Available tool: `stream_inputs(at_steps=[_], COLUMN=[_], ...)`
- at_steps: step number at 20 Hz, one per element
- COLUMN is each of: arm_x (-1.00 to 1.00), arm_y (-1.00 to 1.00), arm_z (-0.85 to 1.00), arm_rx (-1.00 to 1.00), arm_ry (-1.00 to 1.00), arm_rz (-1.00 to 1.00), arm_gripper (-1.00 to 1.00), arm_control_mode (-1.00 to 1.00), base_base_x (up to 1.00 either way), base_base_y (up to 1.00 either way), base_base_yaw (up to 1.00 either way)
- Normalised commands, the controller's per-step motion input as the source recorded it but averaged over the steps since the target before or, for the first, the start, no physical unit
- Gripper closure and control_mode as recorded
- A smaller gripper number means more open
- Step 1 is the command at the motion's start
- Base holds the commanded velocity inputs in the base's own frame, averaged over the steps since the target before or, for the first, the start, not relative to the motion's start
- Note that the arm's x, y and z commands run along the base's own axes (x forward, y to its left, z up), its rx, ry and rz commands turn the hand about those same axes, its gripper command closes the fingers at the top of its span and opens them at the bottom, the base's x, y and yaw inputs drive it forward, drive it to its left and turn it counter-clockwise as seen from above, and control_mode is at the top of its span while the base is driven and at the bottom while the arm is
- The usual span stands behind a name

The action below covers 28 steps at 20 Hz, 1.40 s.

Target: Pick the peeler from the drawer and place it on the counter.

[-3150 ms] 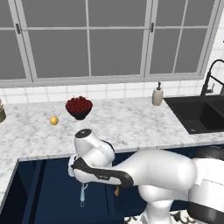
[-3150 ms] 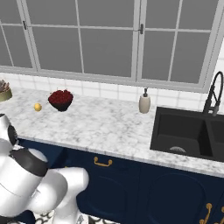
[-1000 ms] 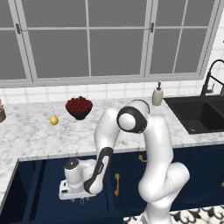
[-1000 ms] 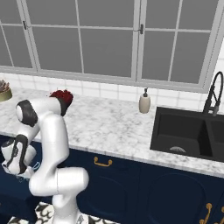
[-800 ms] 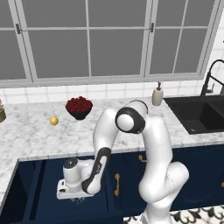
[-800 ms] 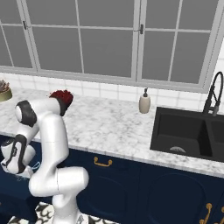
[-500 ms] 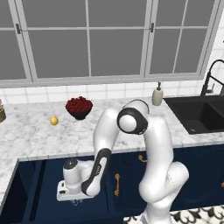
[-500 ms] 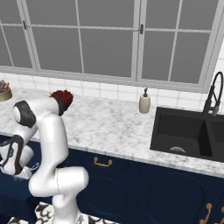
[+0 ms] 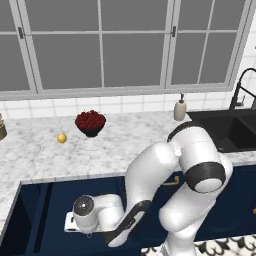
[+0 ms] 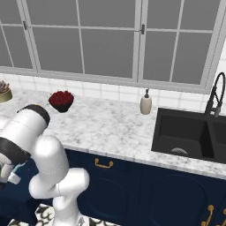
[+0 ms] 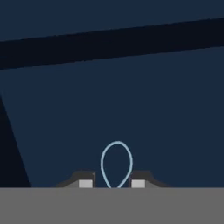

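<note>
My gripper is down inside the open navy drawer. Its two dark fingertips stand close on either side of the peeler. The peeler's pale looped handle end sticks out beyond the tips over the dark drawer floor; its head is hidden. In the left base view the white hand sits low in the drawer, under the bent arm. The white marble counter runs just behind the drawer. From the right base view the hand is at the far left edge.
On the counter lie a small yellow lemon, a dark bowl of red fruit and a soap bottle. The black sink with its faucet is on the right. A plant pot stands at the far left.
The arm has folded over, its elbow swinging down and to the right. The hand has stayed low in the drawer at about the same spot.
</note>
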Motion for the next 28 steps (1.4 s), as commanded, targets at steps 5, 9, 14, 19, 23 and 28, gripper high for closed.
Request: stream_inputs(at_steps=[5,9,14,19,23,28], arm_x=[0.02,0.00,0.17,0.82,1.00,0.99], arm_y=[-0.09,-0.16,-0.20,-0.69,-0.43,0.06], arm_z=[1.00,1.00,1.00,1.00,0.73,0.38], arm_rx=[0.04,0.07,0.04,0.07,0.05,-0.04], arm_ry=[-0.04,0.00,0.02,0.12,0.34,0.46], arm_rz=[-0.19,-0.23,-0.19,-0.03,0.01,0.00], arm_gripper=[1.00,1.00,1.00,1.00,1.00,1.00], arm_control_mode=[-1.00,-1.00,-1.00,-1.00,-1.00,-1.00], base_base_x=[0.00,0.00,0.00,0.00,0.00,0.00], base_base_y=[0.00,0.00,0.00,0.00,0.00,0.00], base_base_yaw=[0.00,0.00,0.00,0.00,0.00,0.00])
